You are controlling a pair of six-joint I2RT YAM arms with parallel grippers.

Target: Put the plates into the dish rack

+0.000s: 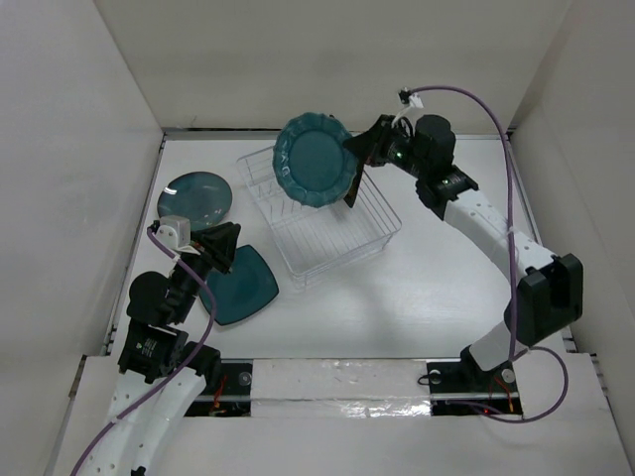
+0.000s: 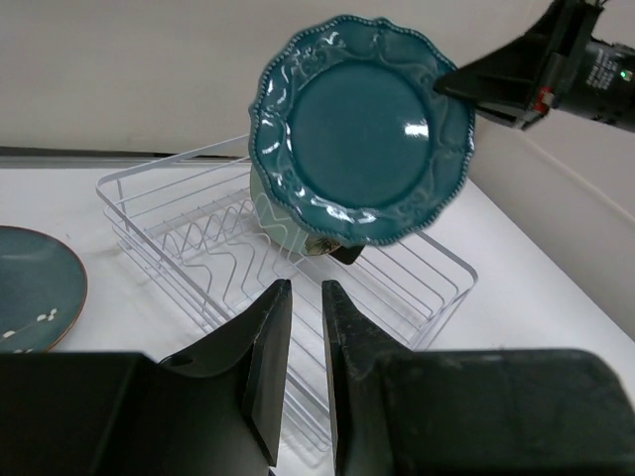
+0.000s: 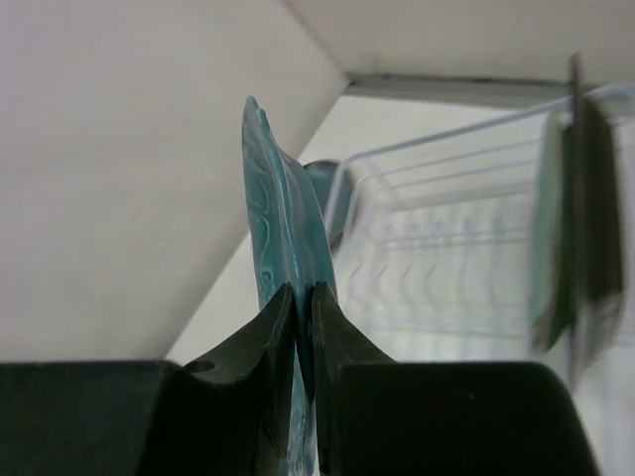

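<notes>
1. The right claw (image 1: 354,157) is raised on an extended arm and clamped on the scalloped plate (image 1: 313,159), which is held upright, with the dish rack (image 1: 348,258) beneath it.
2. The left claw (image 2: 305,290) is narrowly parted and empty.
3. The white counter (image 1: 427,288) is walled in.

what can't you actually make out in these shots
Pale green plate in the dish rack: left wrist view, mostly behind the scalloped plate; right wrist view, blurred.
Square plate: top view, partly under the left gripper.
Round plate: left wrist view, cut by the left edge.
</notes>
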